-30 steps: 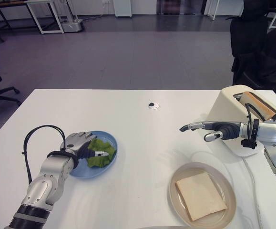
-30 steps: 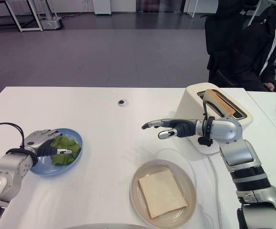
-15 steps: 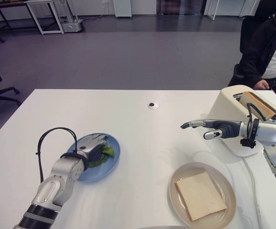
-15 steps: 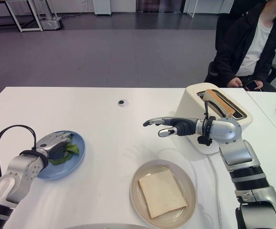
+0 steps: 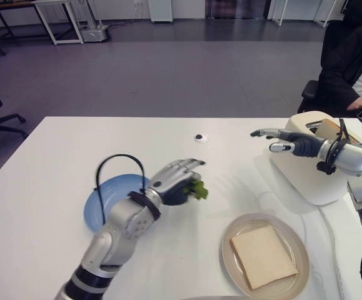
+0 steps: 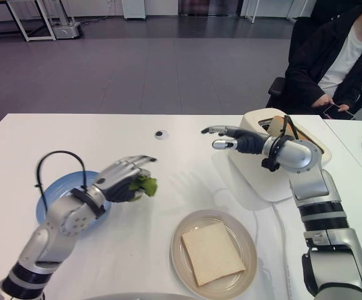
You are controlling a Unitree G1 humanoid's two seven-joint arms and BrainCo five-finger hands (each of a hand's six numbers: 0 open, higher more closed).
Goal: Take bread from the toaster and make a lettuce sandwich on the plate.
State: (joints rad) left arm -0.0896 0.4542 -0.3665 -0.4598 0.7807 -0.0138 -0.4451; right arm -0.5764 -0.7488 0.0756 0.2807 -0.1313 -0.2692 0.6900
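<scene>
Beige and shallow, the plate (image 5: pixel 227 249) lies nearest on the white surface (image 5: pixel 37 169), right of centre, and carries one slice of bread (image 5: pixel 263 256) lying flat. Beyond it and to the left, the left hand (image 5: pixel 170 183) hangs above the surface, its fingers nearly straight as they pinch a tuft of green lettuce (image 5: pixel 199 190) that juts out toward the plate. The lettuce is clear of the surface, between the blue dish (image 5: pixel 99 206) and the beige plate, and not yet over the bread. The blue dish sits just behind the left forearm, and its visible part is bare. Farther back on the right, the right hand (image 5: pixel 291 141) is held level at the top of the white toaster (image 5: pixel 302 181), fingers spread and straight, gripping nothing. A second slice (image 5: pixel 326 129) stands upright in the toaster slot behind that hand. A small dark disc (image 5: pixel 199 137) rests on the surface at the far middle. Judged from this layout, the base slice is placed and the lettuce is picked. Left to do: set the lettuce on the bread, then draw the second slice and cap the sandwich.
</scene>
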